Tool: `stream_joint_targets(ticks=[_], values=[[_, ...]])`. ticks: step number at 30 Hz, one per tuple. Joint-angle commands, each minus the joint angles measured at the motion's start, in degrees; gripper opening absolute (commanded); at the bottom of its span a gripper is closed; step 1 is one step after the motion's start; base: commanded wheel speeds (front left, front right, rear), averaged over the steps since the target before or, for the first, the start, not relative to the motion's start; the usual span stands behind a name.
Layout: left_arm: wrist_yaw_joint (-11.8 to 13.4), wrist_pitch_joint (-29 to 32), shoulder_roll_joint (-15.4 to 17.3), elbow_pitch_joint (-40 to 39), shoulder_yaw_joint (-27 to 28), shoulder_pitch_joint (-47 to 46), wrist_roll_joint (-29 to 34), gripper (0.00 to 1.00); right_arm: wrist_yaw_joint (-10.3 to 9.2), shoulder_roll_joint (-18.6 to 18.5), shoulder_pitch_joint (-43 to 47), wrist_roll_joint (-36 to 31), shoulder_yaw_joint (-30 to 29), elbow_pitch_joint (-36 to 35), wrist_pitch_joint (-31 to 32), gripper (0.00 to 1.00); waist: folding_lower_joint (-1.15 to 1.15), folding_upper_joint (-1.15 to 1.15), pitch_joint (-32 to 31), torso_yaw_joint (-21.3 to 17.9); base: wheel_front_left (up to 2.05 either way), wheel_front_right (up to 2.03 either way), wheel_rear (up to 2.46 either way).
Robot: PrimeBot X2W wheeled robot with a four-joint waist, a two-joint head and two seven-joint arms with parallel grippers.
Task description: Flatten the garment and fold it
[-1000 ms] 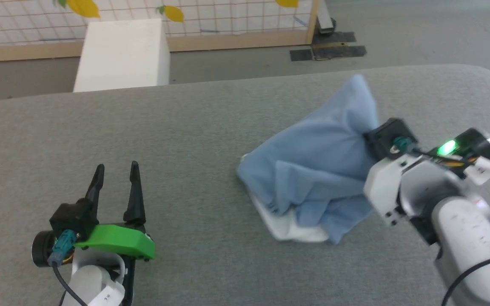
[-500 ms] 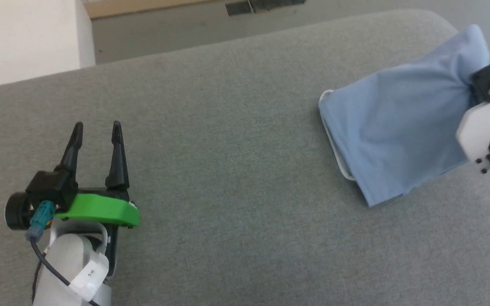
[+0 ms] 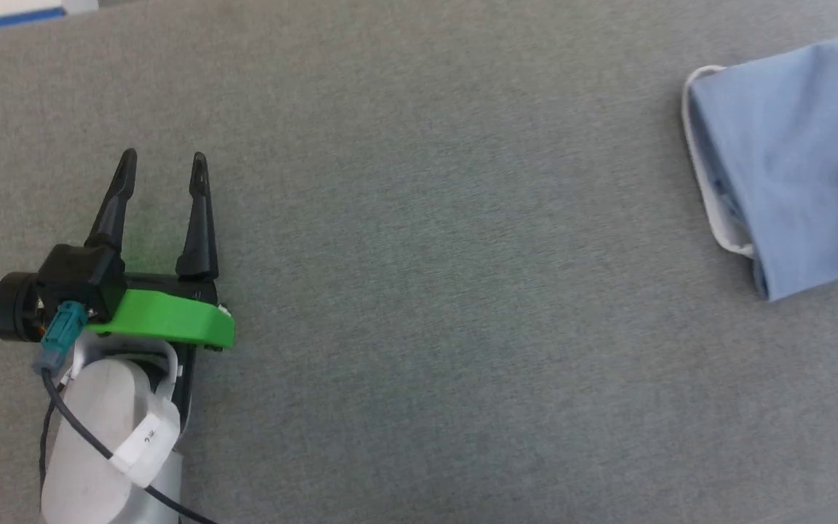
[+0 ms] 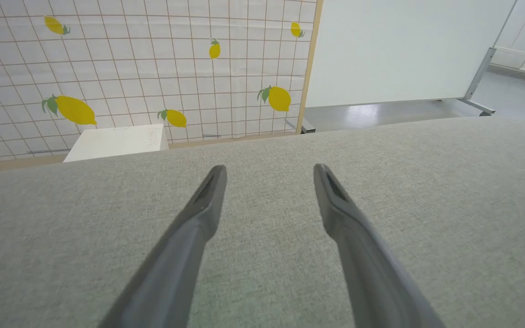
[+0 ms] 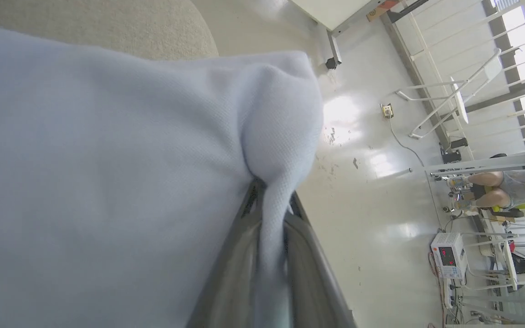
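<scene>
The light blue garment [image 3: 797, 153] hangs bunched at the right edge of the head view, a white edge showing along its left side, over the grey padded table [image 3: 433, 291]. In the right wrist view my right gripper [image 5: 269, 200] is shut on a pinched fold of the garment [image 5: 107, 182], whose knit cloth drapes to the left of the fingers. My left gripper [image 3: 161, 156] sits at the lower left of the table, open, with nothing between its fingers [image 4: 203, 214]. It is far from the garment.
Beyond the table's far edge stand a white box [image 4: 116, 142] and a lemon-patterned grid wall [image 4: 130, 64]. A white board [image 4: 404, 50] stands to the right. The right wrist view shows shiny floor [image 5: 372, 191], metal racks and a seated person [image 5: 486, 189] far off.
The head camera has tilted down and swung right. The garment has been lifted and carried rightward by my right gripper, which has left the head view. The left gripper stays open but has moved.
</scene>
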Motion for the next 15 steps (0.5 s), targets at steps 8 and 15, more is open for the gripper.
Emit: stream_joint_targets(ticks=[8, 15], values=[[0.34, -0.67, -0.77, 2.22, -0.99, -0.01, -0.24, 1.0, -0.12, 4.35, -1.02, -4.16, -8.23, 2.6, -7.99, 1.0, -0.01, 0.0, -3.47, 3.85, 0.0, 0.0, 0.0], [0.93, -1.33, -2.95, 5.45, -1.7, 2.58, -1.79, 1.0, -0.12, 8.25, 3.27, -0.15, -9.94, 0.5, -15.0, 1.0, -0.01, 0.0, -11.67, 7.03, 0.0, 0.0, 0.0]])
